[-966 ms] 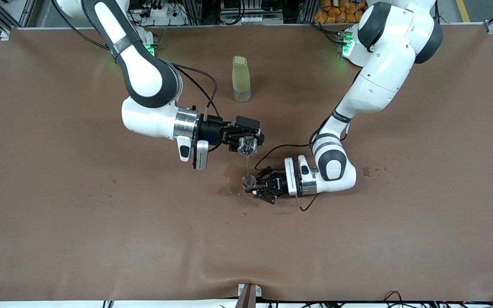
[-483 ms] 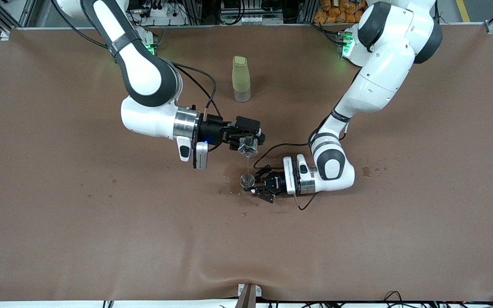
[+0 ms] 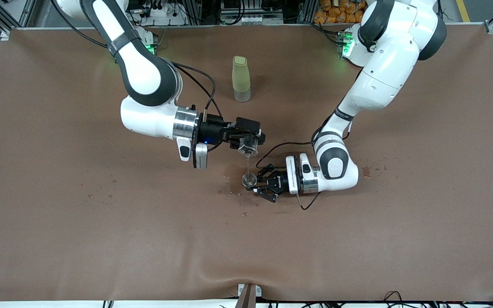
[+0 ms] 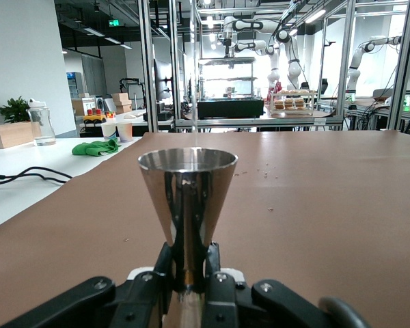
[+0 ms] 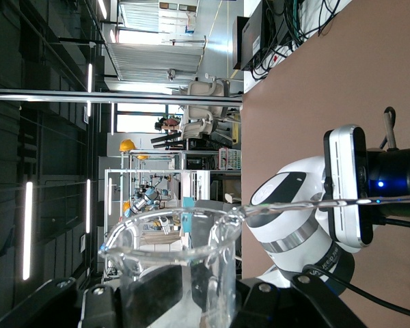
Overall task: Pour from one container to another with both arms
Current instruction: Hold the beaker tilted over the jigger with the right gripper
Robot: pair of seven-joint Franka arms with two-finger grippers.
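**Two hands, one thin stream between them**

Little differs from a second ago: the left hand (image 3: 258,185) and the jigger (image 3: 249,180) it carries have shifted slightly toward the left arm's end of the tabletop (image 3: 58,222), with the left arm's elbow and wrist moved the same way. The right hand (image 3: 251,137) keeps the same pose, and the stream goes on falling as before.

The right hand is clamped on the glass cup (image 3: 247,147), holding it tipped over the middle of the tabletop. A thin thread of clear liquid (image 3: 248,162) runs down from its rim to the jigger directly below. In the right wrist view the glass cup (image 5: 181,263) shows its round rim between the dark fingers, and how much liquid remains inside cannot be told.

The left hand is clamped on the narrow waist of the jigger, holding it upright and low over a dark wet patch (image 3: 231,173) on the tabletop. In the left wrist view the jigger (image 4: 187,198) stands with its rim level and the stream (image 4: 193,102) drops into its mouth; its fill level is hidden.

A tall pale-green bottle (image 3: 241,79) stands upright, farther from the front camera than both hands, with a cap on top. Small dark spots (image 3: 372,170) dot the tabletop near the left arm's wrist.
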